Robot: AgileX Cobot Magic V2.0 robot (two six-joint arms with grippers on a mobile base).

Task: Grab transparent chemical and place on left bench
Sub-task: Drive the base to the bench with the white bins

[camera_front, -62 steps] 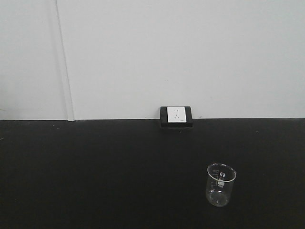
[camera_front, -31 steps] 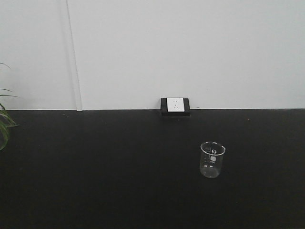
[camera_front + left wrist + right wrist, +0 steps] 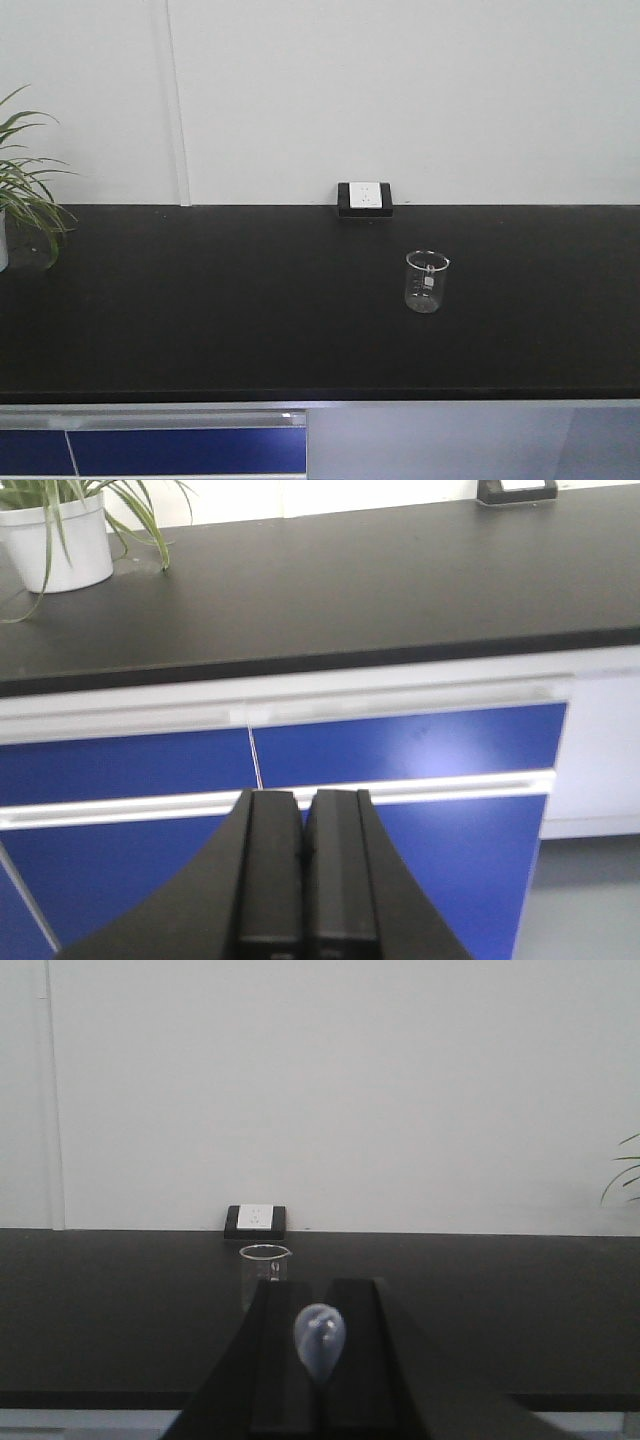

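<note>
The transparent chemical (image 3: pixel 319 1342), a clear, faintly bluish dropper, shows its rounded bulb between the black fingers of my right gripper (image 3: pixel 322 1292), which is shut on it. Its stem is hidden behind the fingers. In the right wrist view the gripper hangs in front of a black benchtop (image 3: pixel 500 1300) with a white wall socket (image 3: pixel 255 1221). My left gripper (image 3: pixel 304 802) is shut with nothing in it and faces blue cabinet fronts (image 3: pixel 420 750) below the bench edge. Neither gripper shows in the front view. The left bench is out of view.
An empty glass beaker (image 3: pixel 426 281) stands on the black benchtop (image 3: pixel 200 300), right of centre and in front of the socket (image 3: pixel 365 198). A potted plant (image 3: pixel 20 205) in a white pot (image 3: pixel 60 545) sits at the bench's left end. Blue drawers (image 3: pixel 180 450) lie under the edge.
The front view has pulled back from the bench. The beaker looks smaller and higher in frame, and the plant, the bench's front edge and the drawers have come into view.
</note>
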